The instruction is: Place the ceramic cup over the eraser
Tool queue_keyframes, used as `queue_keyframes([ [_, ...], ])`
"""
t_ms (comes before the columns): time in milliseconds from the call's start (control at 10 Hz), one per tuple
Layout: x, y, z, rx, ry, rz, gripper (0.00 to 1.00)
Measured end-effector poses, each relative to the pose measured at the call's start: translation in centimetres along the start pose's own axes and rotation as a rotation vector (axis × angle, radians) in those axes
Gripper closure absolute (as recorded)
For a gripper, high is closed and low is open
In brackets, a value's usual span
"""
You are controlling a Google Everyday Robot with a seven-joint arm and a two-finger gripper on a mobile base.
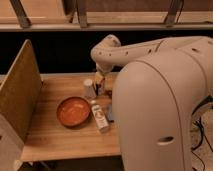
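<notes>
The ceramic cup [88, 88] is a small pale cylinder standing upright on the wooden table [60, 142], behind the orange bowl. The eraser [98, 90] is a small dark upright block right beside the cup, on its right, partly covered by my arm's end. My gripper [99, 80] hangs at the end of the pale arm, just above the eraser and at the cup's upper right. It holds nothing that I can make out.
An orange bowl [73, 111] sits at the table's middle. A white labelled bottle [100, 117] lies next to it on the right, with a grey-blue object [110, 114] half hidden by my arm. A tall brown panel [20, 97] walls the left side.
</notes>
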State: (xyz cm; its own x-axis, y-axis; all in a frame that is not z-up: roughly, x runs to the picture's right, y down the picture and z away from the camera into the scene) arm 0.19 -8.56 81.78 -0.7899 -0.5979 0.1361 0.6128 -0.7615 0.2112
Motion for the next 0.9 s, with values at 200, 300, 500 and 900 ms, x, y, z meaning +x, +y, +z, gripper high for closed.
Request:
queue_keyframes([
  [200,-0.2,0.2,-0.1,-0.005,-0.002,-0.001,0.20],
  [300,-0.2,0.5,-0.2,-0.009,0.001,-0.013,0.20],
  [500,1.4,0.6,0.0,-0.006,0.043,-0.079,0.20],
  [900,5.9,-3.2,3.5,0.104,0.124,-0.228,0.20],
])
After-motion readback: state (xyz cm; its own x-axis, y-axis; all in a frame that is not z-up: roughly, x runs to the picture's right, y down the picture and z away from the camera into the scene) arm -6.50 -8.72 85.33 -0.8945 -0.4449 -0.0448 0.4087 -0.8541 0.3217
